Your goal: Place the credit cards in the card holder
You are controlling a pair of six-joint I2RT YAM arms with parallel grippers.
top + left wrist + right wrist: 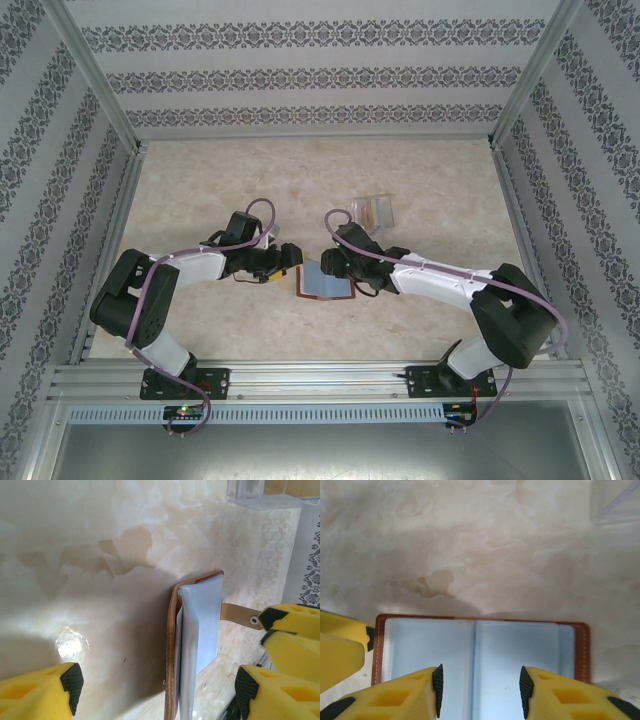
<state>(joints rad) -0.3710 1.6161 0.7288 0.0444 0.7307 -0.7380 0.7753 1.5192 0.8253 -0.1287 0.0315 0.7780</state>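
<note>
Centrally, just below the middle of the overhead view: card holder (325,281), spread open and flat on the pale marbled table (200,190), with a reddish-brown rim around pale blue inner pockets. Blue-grey card or bare pocket in there: impossible to tell.

Immediately left of it in that view, at its left edge: left gripper (287,262). From the left wrist camera, yellow, black-tipped fingers (35,695) in the two bottom corners of the frame, set wide apart, nothing gripped between them. Beyond them, at lower centre, the holder seen almost edge-on, brown cover to the left, pale blue leaf to the right. Out to the right of it, a tan strap (237,615) ending in a small metal snap (255,620), close to the other arm's yellow fingertips at the right edge.

At the holder's upper edge in the overhead view: right gripper (335,266). From the right wrist camera, both fingertips at the bottom of the frame, moderately apart, one on either side of the holder's centre fold, clamped on nothing visible. Contact with the pockets: not possible to judge. At the left edge of that frame, a yellow finger of the left gripper just beside the holder's stitched rim.

Up and to the right of the holder, well apart from it: clear box (388,218) holding yellow-orange cards (372,211), too small to count.
</note>
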